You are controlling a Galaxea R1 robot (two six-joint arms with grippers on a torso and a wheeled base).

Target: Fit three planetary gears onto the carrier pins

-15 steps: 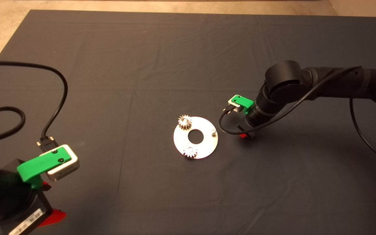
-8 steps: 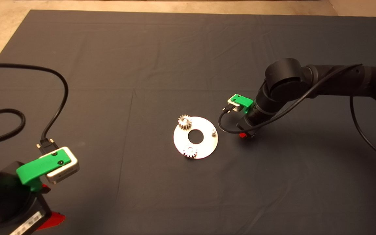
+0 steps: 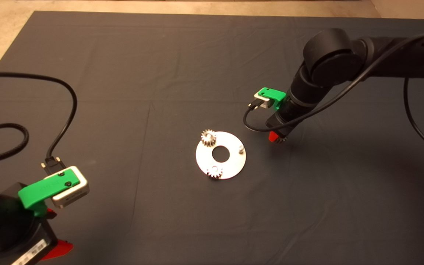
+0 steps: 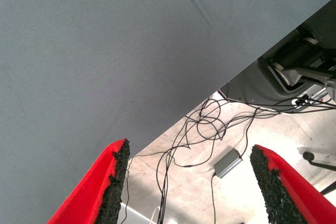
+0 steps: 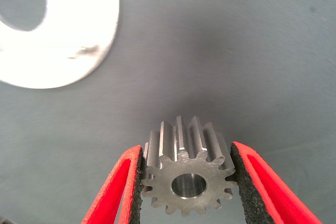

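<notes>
A gear (image 5: 185, 179) is gripped in the right pincer (image 5: 185, 182) above the mat (image 3: 160, 73) beside the disc (image 3: 230, 165), while the left pincer (image 4: 191, 187) is held released at the lower left.

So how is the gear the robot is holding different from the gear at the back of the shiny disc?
The held gear is pinched between the right gripper's fingers, off the mat; the back gear sits on the disc. The held gear is off to the side of the disc; the back gear is at its edge. Both are silver-grey and toothed.
</notes>
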